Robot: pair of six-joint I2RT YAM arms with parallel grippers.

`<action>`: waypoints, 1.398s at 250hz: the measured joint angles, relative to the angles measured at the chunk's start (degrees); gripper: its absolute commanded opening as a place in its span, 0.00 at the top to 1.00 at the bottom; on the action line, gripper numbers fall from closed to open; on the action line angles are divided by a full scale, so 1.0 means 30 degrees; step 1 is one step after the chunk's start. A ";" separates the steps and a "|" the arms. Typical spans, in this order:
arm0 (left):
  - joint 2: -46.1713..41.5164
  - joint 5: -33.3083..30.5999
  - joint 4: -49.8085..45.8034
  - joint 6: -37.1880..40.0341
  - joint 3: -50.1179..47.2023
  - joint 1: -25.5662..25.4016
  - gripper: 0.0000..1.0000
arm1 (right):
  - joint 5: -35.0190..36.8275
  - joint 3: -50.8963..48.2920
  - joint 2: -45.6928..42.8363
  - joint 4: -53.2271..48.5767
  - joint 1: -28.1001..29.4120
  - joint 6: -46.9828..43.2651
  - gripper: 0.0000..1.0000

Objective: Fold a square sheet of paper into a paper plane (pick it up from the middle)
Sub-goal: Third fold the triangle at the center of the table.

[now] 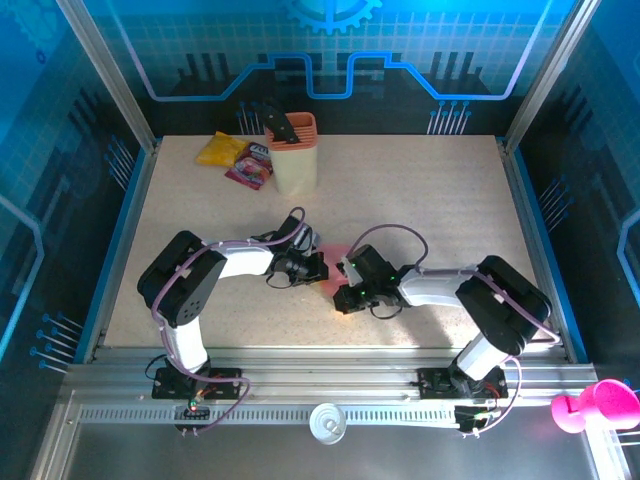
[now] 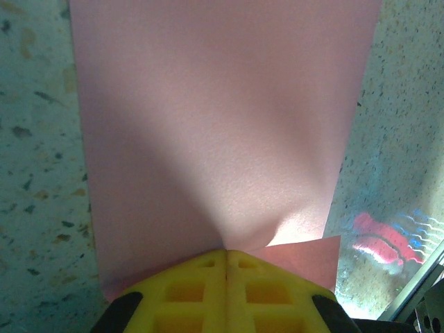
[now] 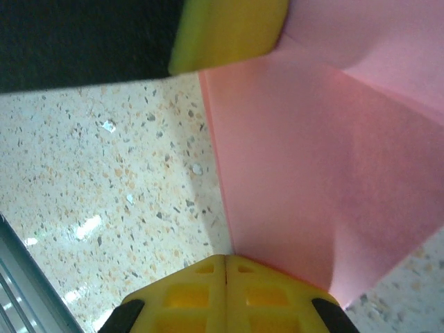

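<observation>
Bench [image 1: 420, 200]: pink square sheet of paper [image 2: 222, 139] at middle, between both arms. Left pincer [image 2: 226, 253] pinching one edge, right pincer [image 3: 226, 260] pinching near corner. Sheet lies straight ahead of each; both equally near.

The square sheet of paper [image 2: 208, 118] is plain pink-red with no print, and the table [image 3: 118, 194] is cream with small brown and grey speckles. The left gripper [image 2: 227, 253] and the right gripper [image 3: 227, 260] are yellow at the tips and black behind. There are also a yellow packet [image 1: 221, 150], a glossy purple-pink packet [image 1: 250, 167] and a peach-coloured container [image 1: 296, 160].
</observation>
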 measured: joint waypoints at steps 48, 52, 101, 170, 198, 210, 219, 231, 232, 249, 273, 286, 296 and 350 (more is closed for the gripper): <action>0.0000 -0.0029 -0.0015 -0.0007 0.0000 0.0000 1.00 | 0.0022 -0.0954 -0.0350 0.1275 -0.0066 0.0466 1.00; 0.0000 -0.0036 -0.0015 -0.0007 0.0000 -0.0007 1.00 | 0.0007 -0.1035 -0.0364 0.1413 -0.0095 0.0539 1.00; -0.0007 -0.0211 -0.0036 -0.0211 0.0000 -0.0051 1.00 | 0.0000 -0.2047 -0.0860 0.2572 -0.0444 0.1384 1.00; -0.0007 -0.0364 -0.0044 -0.0809 0.0000 -0.0102 1.00 | 0.0277 -0.2987 -0.2543 0.1188 -0.0816 0.2084 1.00; -0.0007 -0.0393 -0.0044 -0.1151 0.0000 -0.0102 1.00 | 0.0459 -0.3300 -0.3592 -0.0240 -0.1042 0.2084 1.00; -0.0007 -0.0517 -0.0029 -0.1239 0.0000 -0.0102 1.00 | 0.0510 -0.3381 -0.4065 -0.0991 -0.1224 0.2076 1.00; -0.0007 -0.0576 -0.0015 -0.1304 0.0000 -0.0102 1.00 | 0.0525 -0.3395 -0.4364 -0.1559 -0.1377 0.2076 1.00; -0.0029 -0.0648 -0.0007 -0.1399 0.0000 -0.0102 1.00 | 0.0583 -0.3468 -0.4860 -0.2368 -0.1625 0.2076 1.00; -0.0029 -0.0656 -0.0007 -0.1421 0.0000 -0.0102 1.00 | 0.0590 -0.3475 -0.4918 -0.2433 -0.1647 0.2084 1.00; -0.0087 -0.0882 0.0044 -0.1734 -0.0058 -0.0102 1.00 | 0.0714 -0.3599 -0.5807 -0.3599 -0.1953 0.2106 1.00; -0.0357 -0.1341 0.0444 -0.2259 -0.0452 -0.0102 1.00 | 0.0823 -0.3592 -0.7227 -0.4539 -0.2040 0.2368 1.00; -0.0634 -0.1654 0.0794 -0.2827 -0.0852 -0.0095 1.00 | 0.0787 -0.3497 -0.7788 -0.4656 -0.2040 0.2616 1.00; -0.0889 -0.1931 0.1093 -0.3330 -0.1253 -0.0073 1.00 | 0.0780 -0.3315 -0.7963 -0.4648 -0.1996 0.2871 1.00; -0.2572 -0.3475 0.3009 -0.7329 -0.3708 -0.0117 1.00 | 0.0998 -0.1406 -0.6637 -0.3053 -0.0765 0.4036 1.00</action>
